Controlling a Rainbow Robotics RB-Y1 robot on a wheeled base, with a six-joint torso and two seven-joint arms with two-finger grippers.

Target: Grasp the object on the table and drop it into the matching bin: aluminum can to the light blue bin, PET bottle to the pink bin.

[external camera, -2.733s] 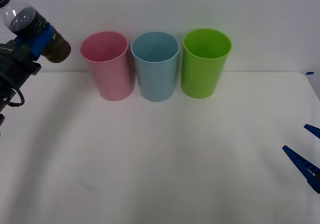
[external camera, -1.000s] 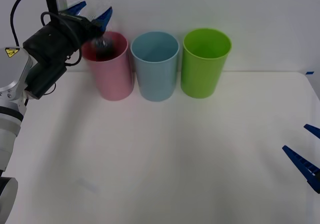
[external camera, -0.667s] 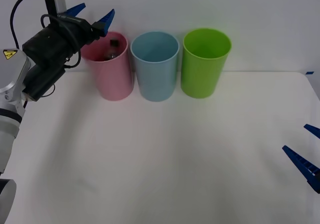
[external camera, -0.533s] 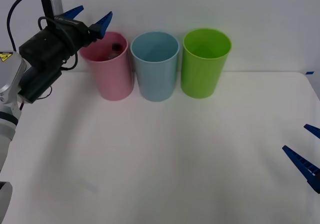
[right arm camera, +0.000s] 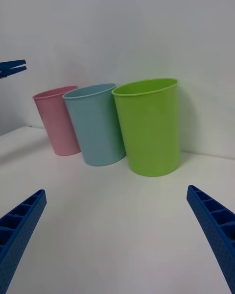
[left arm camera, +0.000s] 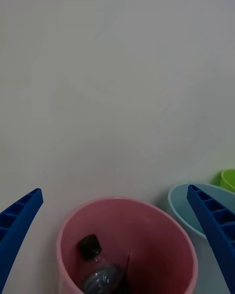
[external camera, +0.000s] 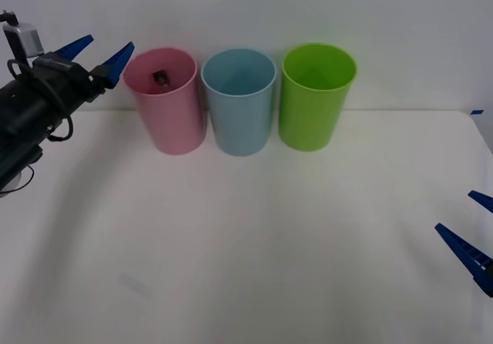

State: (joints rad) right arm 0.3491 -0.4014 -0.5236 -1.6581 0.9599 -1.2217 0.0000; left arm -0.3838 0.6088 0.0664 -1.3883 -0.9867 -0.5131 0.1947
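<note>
Nearest, the right gripper [external camera: 479, 232] waits well above the table's [external camera: 254, 236] right edge with its blue fingers [right arm camera: 19, 230] spread wide and nothing between them. Farther back on the left, the left gripper [external camera: 98, 53] hangs in the air just beside the pink bin [external camera: 166, 101], its jaws likewise parted and empty, higher than the rim. At the far edge against the wall stand the pink bin, the light blue bin [external camera: 239, 101] and a green bin [external camera: 316, 96] in a row, and the PET bottle [left arm camera: 100, 269] lies inside the pink one, black cap up
</note>
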